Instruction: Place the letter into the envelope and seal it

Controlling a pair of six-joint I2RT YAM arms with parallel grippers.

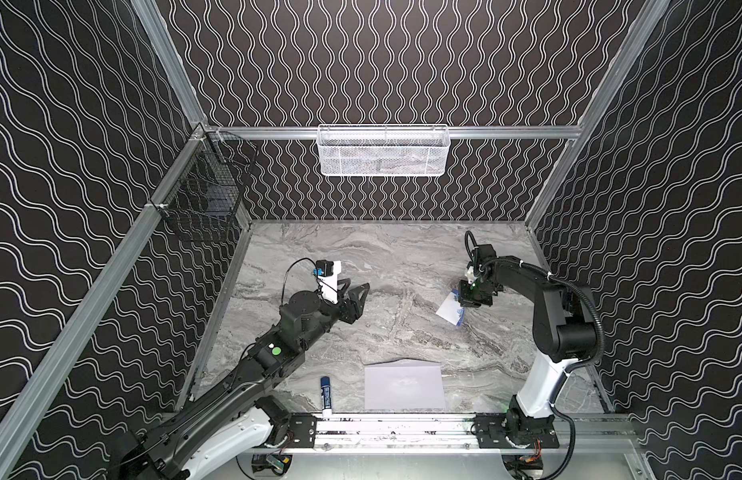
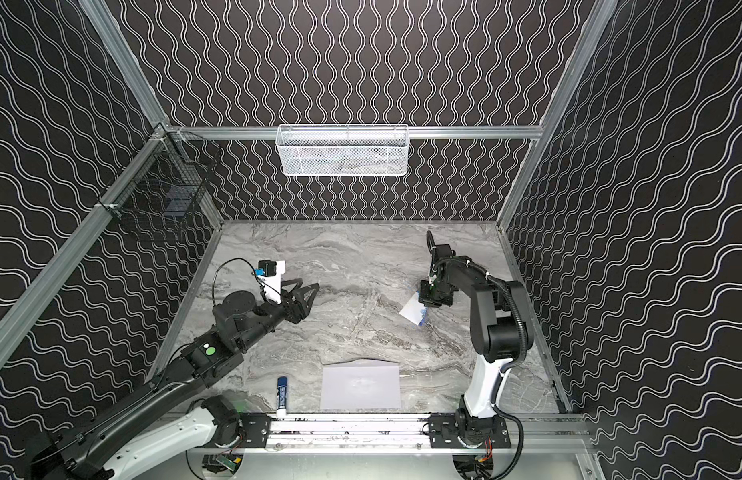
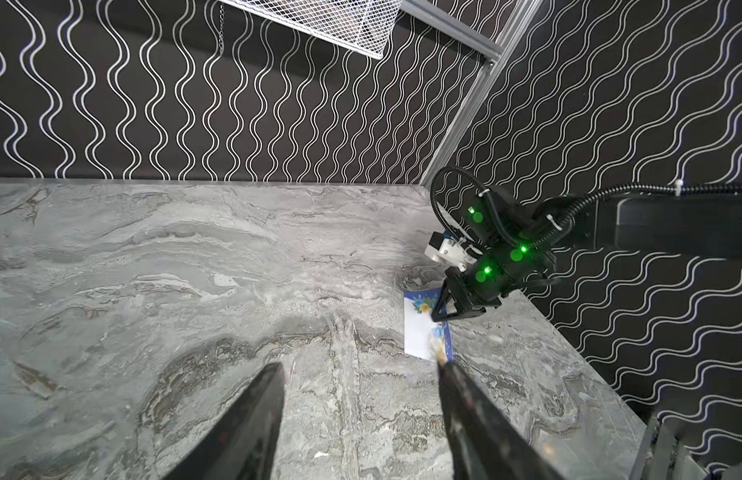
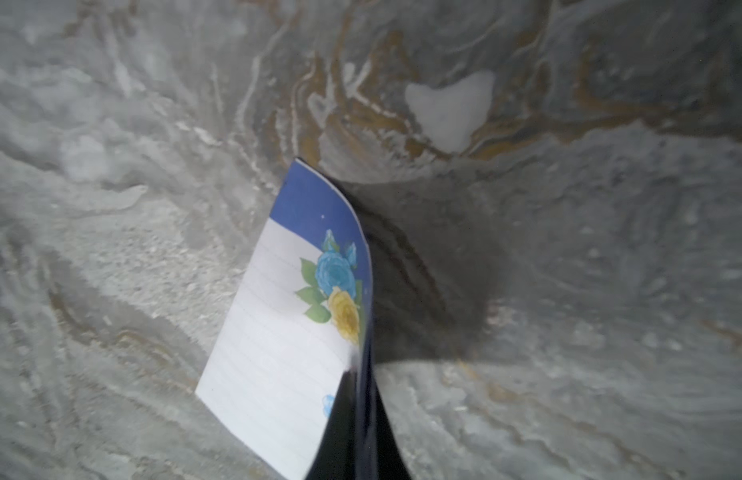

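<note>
In both top views the envelope (image 1: 404, 386) lies flat at the near edge of the table (image 1: 361, 257), well apart from the letter (image 1: 450, 311), which the right gripper (image 1: 469, 302) pinches. Left wrist view: the left gripper (image 3: 359, 368) stands wide, empty. Right wrist view: the sheet bows from its clamped border, so it is light and floppy, probably best supported at the free edge.
</note>
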